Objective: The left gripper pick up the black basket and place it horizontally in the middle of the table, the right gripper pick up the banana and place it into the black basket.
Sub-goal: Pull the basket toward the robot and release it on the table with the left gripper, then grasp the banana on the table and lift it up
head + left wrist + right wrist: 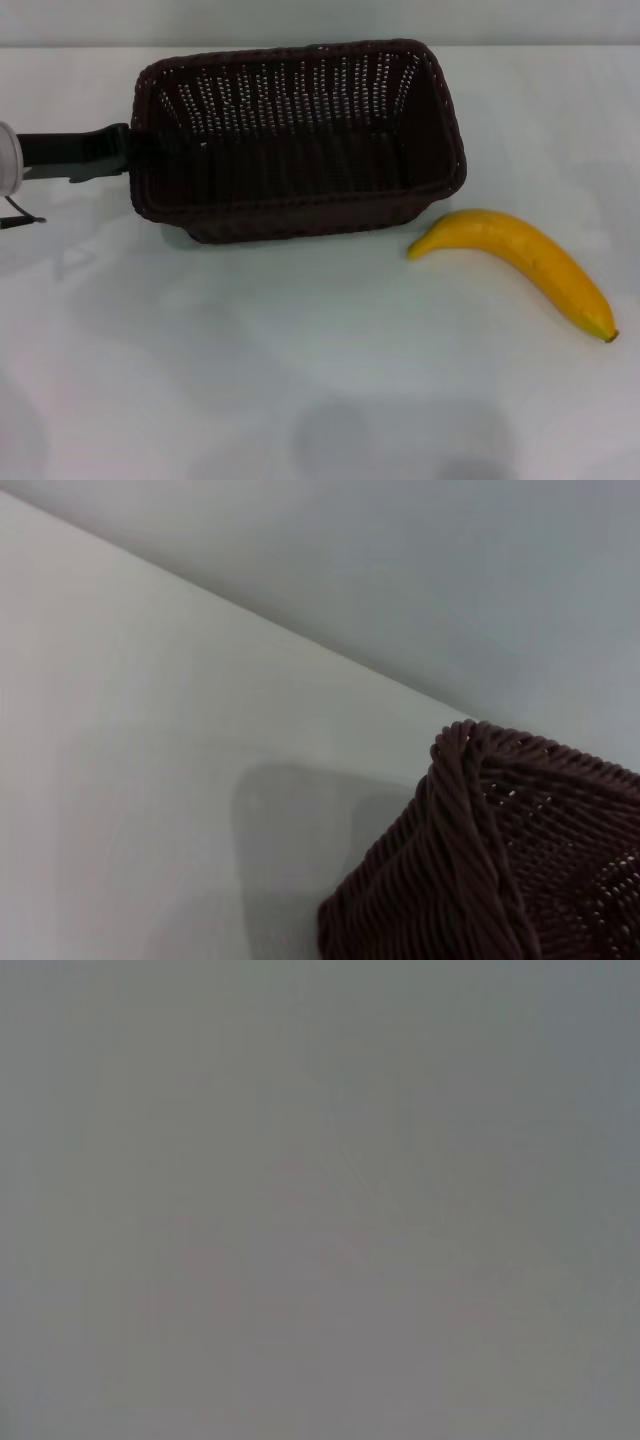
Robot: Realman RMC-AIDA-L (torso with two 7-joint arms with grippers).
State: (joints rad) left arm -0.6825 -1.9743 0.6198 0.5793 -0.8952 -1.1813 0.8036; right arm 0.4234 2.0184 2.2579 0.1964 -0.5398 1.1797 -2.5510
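Observation:
The black basket lies lengthwise across the white table, its open top facing up, in the upper middle of the head view. My left gripper reaches in from the left and is opening at the rim of the basket's left end wall. A corner of the basket also shows in the left wrist view. The yellow banana lies on the table just right of and in front of the basket, not touching it. My right gripper is out of view, and the right wrist view shows only a blank grey surface.
The table's far edge runs just behind the basket. The left arm's silver-grey wrist is at the left edge of the head view.

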